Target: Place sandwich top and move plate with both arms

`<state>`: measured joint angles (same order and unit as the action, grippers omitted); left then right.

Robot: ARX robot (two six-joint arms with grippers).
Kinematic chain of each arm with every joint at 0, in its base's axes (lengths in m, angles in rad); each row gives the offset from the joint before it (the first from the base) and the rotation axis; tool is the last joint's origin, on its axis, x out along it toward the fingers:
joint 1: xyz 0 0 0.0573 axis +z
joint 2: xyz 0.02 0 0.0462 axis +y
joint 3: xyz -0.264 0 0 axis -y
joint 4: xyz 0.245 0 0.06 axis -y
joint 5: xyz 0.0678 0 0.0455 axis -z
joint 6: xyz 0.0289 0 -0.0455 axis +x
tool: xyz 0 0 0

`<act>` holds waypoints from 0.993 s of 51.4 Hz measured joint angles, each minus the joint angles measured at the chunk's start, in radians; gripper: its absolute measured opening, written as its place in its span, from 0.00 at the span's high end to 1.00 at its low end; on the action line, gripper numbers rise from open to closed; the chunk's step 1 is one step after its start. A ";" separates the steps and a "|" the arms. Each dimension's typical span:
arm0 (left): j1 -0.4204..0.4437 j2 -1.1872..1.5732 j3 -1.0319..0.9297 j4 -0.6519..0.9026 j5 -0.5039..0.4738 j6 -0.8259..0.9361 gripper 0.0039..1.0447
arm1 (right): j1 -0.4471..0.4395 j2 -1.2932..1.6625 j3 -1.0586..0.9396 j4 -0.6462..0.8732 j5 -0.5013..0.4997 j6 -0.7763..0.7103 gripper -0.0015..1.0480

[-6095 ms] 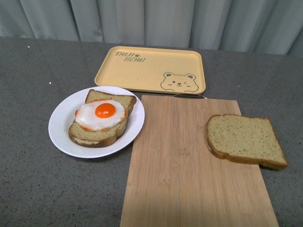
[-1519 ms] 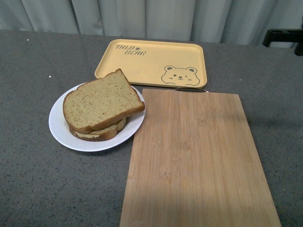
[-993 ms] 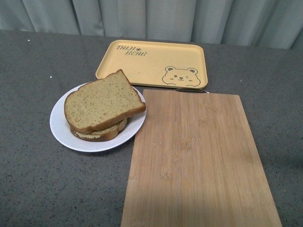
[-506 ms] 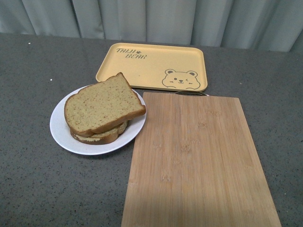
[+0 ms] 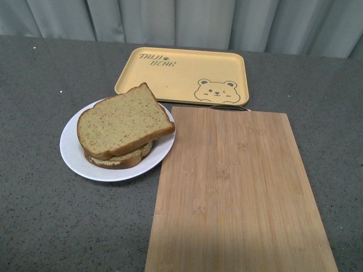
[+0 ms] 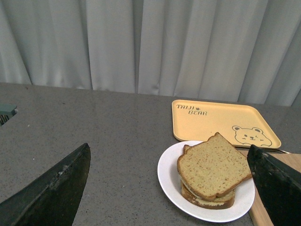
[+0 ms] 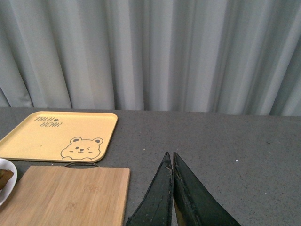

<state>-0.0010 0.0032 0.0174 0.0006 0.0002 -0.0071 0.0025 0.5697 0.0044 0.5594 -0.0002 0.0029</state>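
One sandwich top [image 6: 214, 165] on plate [image 6: 169, 176], ahead of left claw [image 6: 168, 147]

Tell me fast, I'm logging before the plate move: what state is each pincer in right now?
Left pincer: open wide, holding nothing.
Right pincer: shut, holding nothing.

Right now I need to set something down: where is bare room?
The cutting board is bare, and so is the yellow tray behind it. The plate, left of the board, is filled by the sandwich.
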 joint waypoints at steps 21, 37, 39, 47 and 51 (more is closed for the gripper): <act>0.000 0.000 0.000 0.000 0.000 0.000 0.06 | 0.000 -0.214 0.000 -0.201 -0.001 0.000 0.99; 0.000 0.000 0.000 0.000 0.000 0.000 0.06 | 0.000 -0.335 0.000 -0.321 -0.001 0.000 0.99; 0.000 0.000 0.000 0.000 0.000 0.000 0.06 | 0.000 -0.346 0.000 -0.332 -0.001 0.000 0.99; 0.000 0.000 0.000 0.000 0.000 0.000 0.06 | 0.000 -0.384 0.000 -0.369 -0.001 0.000 0.99; 0.000 0.000 0.000 0.000 0.000 0.000 0.06 | 0.000 -0.406 0.000 -0.392 -0.001 0.000 0.99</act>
<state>-0.0010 0.0032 0.0174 0.0006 0.0002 -0.0071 0.0025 0.1638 0.0044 0.1673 -0.0013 0.0025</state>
